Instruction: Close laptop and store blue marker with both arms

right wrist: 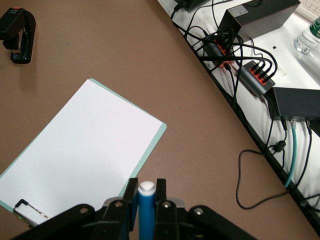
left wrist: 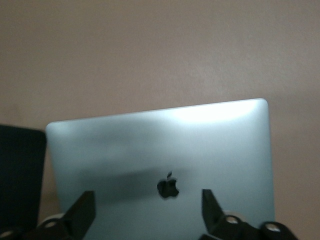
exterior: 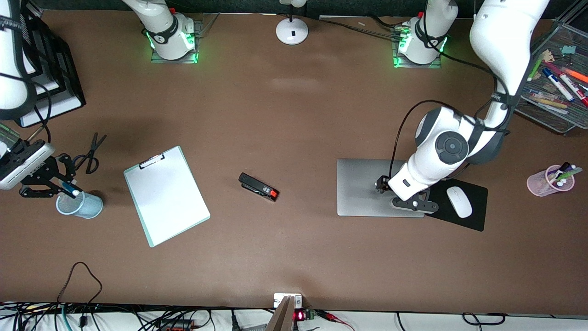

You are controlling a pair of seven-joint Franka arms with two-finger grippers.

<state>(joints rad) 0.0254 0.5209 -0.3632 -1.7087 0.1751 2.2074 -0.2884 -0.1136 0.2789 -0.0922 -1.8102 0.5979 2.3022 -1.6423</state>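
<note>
I see a silver-grey laptop (exterior: 367, 186) with dark logo, a bright-blue marker (right wrist: 146, 212) tipped white, on brown table (exterior: 294, 115)

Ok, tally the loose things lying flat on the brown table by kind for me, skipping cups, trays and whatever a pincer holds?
Laptop, shut: 1
Mouse pad: 1
Mouse, on the pad: 1
Stapler: 1
Clipboard: 1
Scissors: 1
Total: 6
</note>
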